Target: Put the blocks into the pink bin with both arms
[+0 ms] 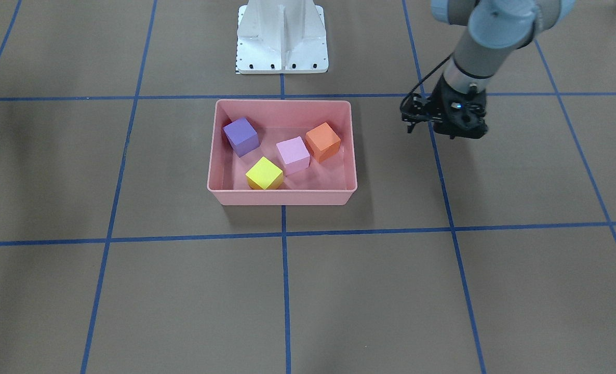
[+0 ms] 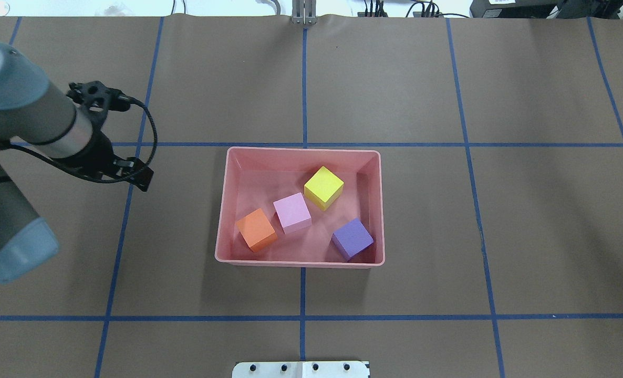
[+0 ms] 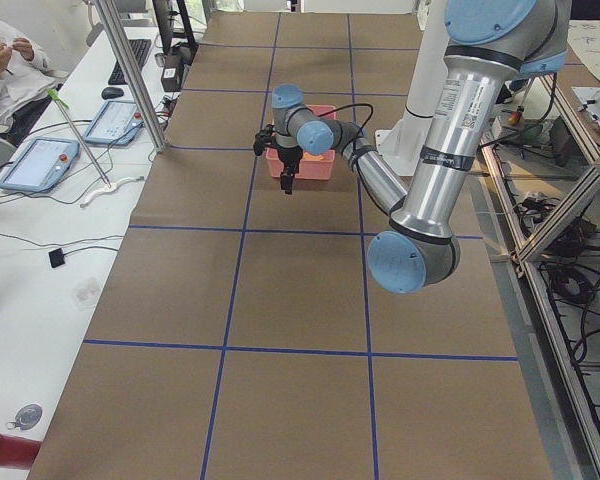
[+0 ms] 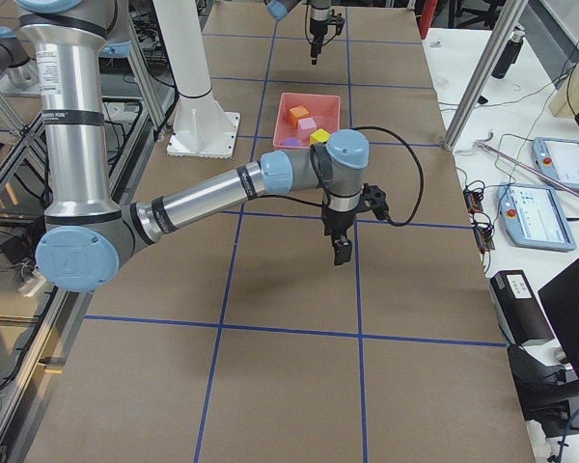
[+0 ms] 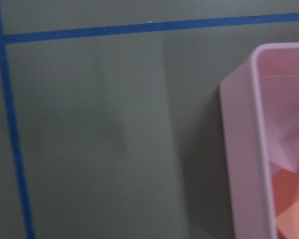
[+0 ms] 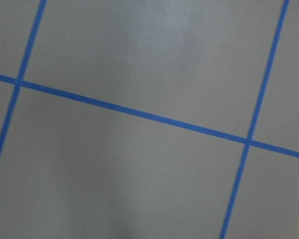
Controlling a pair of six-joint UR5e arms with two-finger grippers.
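The pink bin (image 1: 282, 197) sits mid-table in front of the robot base. Inside it lie all four blocks: yellow (image 1: 264, 173), dark purple (image 1: 241, 136), light pink-lilac (image 1: 293, 154) and orange (image 1: 323, 141). They also show in the overhead view: yellow (image 2: 323, 187), purple (image 2: 352, 239), pink-lilac (image 2: 292, 212), orange (image 2: 257, 229). My left gripper (image 2: 142, 181) hangs above the bare table left of the bin (image 2: 301, 262), fingers open and empty. The left wrist view shows the bin's corner (image 5: 239, 149) and a bit of orange (image 5: 289, 199). My right gripper (image 4: 341, 256) hovers over bare table away from the bin; it is empty, but I cannot tell whether it is open or closed.
The white pedestal base (image 1: 282, 36) stands just behind the bin. Blue tape lines (image 2: 304, 317) grid the brown table. A side desk with tablets (image 3: 40, 165) and a seated person (image 3: 5, 55) lies beyond the table, with a metal post (image 3: 130, 75) at its edge.
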